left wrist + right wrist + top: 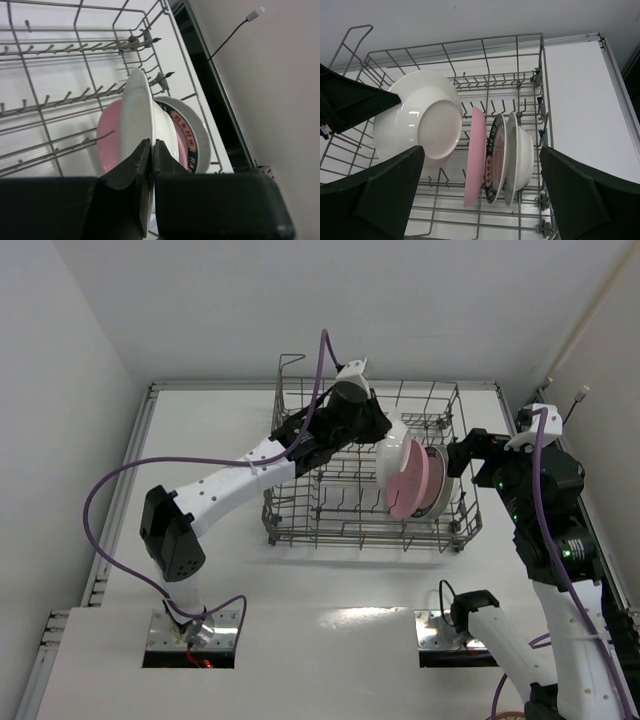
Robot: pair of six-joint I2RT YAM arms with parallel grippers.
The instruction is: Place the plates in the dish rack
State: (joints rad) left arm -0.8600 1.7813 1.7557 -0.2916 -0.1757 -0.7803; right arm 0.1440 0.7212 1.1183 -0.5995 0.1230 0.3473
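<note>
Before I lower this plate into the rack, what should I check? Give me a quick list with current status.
1. Left claw shut on the rim of the held white plate: ok.
2. Held white plate over the dish rack, not yet seated: ok.
3. Pink plate, patterned plate and racked white plate standing on edge: ok.
4. Bare tines free beside the pink plate: ok.
5. Gap between held white plate and pink plate: tight, they are side by side in the right wrist view.
6. Right claw open and empty: ok.
</note>
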